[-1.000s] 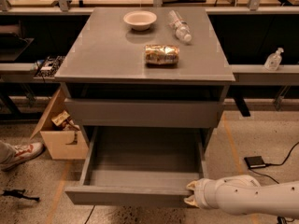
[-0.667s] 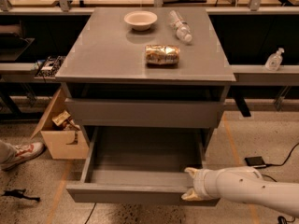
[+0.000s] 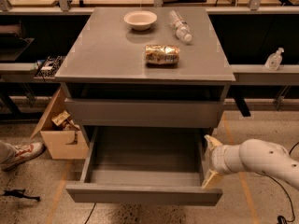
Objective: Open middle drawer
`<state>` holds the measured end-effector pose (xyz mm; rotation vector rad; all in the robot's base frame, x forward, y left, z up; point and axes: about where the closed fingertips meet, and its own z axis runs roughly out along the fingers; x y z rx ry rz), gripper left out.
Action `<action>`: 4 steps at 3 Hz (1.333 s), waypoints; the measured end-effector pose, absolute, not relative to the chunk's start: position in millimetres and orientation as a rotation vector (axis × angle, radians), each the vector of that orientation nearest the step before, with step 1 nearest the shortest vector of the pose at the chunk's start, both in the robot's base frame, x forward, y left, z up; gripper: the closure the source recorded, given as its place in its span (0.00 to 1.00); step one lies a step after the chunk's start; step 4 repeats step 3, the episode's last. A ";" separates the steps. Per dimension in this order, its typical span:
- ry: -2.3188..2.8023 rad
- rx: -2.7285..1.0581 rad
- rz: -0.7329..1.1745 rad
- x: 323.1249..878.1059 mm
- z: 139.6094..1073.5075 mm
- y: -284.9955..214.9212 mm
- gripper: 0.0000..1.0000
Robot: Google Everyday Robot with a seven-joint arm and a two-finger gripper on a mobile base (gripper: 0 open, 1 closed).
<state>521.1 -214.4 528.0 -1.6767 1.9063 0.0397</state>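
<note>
The middle drawer (image 3: 140, 192) of the grey cabinet stands pulled far out, its plain grey interior (image 3: 145, 155) bare. A closed grey front (image 3: 140, 112) sits above it. My gripper (image 3: 210, 161) is just outside the drawer's right side wall, near its front corner, on a white arm (image 3: 259, 161) reaching in from the right. Its two tan fingers (image 3: 213, 143) are spread apart, one above the other, with nothing between them. Anything below the open drawer is hidden.
On the cabinet top (image 3: 103, 50) are a white bowl (image 3: 140, 19), a clear plastic bottle (image 3: 180, 26) lying down and a shiny snack bag (image 3: 161, 54). A cardboard box (image 3: 60, 132) stands at the left, with a person's shoe (image 3: 21, 153) beside it. Benches run behind.
My gripper has moved off the drawer's front right corner, going right and up along the drawer's side. The drawer stays pulled out about as far as before.
</note>
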 end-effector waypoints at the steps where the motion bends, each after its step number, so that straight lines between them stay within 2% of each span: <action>1: 1.970 -1.648 -0.036 546.3 548.0 -261.7 0.00; 3: 2.143 -1.486 -0.200 567.7 584.1 -371.5 0.00; 4: 2.143 -1.486 -0.200 567.7 584.1 -371.5 0.00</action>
